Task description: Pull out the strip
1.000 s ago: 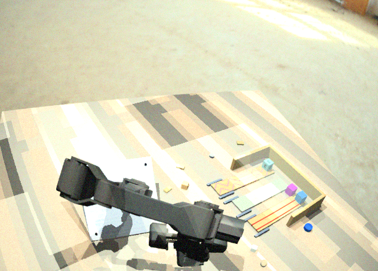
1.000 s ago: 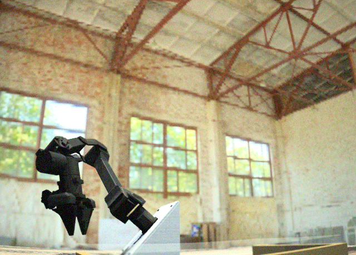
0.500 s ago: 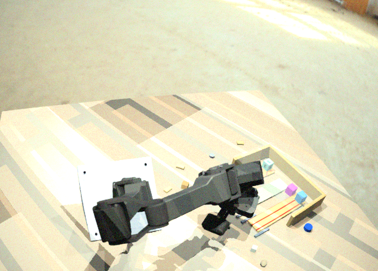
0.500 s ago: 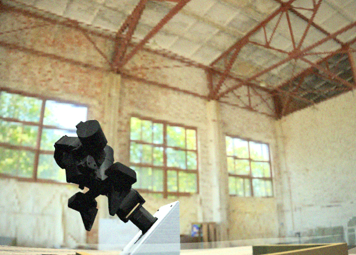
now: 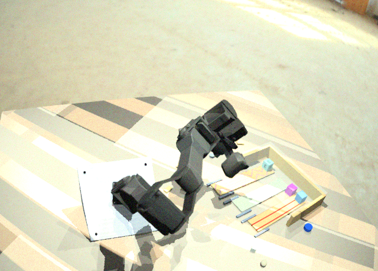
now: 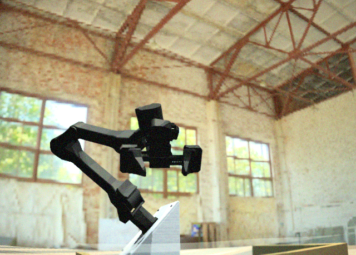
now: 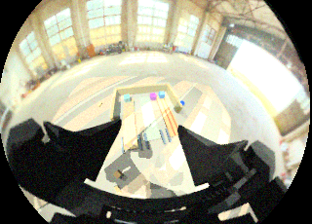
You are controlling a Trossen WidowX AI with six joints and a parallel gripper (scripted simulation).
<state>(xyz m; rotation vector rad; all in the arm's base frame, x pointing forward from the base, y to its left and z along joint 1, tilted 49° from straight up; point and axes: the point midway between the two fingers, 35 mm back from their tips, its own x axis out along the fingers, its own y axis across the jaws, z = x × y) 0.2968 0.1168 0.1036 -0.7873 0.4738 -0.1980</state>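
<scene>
The labelled cube (image 5: 267,165) (image 7: 127,97), light cyan with a dark mark, rests on the far end of the zigzag-patterned strip (image 5: 254,174). A magenta cube (image 5: 290,189) (image 7: 153,96) sits at the far end of the pale green strip (image 5: 244,203) (image 7: 151,132). A blue cube (image 5: 300,196) (image 7: 162,94) sits at the far end of the orange strip with red lines (image 5: 268,216). My gripper (image 6: 164,174) (image 7: 150,126) is open and empty, raised high above the table and facing the strips. In the top view the arm partly hides the zigzag strip.
A low wooden wall (image 5: 300,176) (image 7: 141,88) encloses the strips' far ends on three sides. Thin grey rails (image 5: 243,213) flank the near ends. A blue disc (image 5: 308,227) (image 7: 182,102) lies outside the wall. A pebble (image 5: 263,263) lies near the front edge.
</scene>
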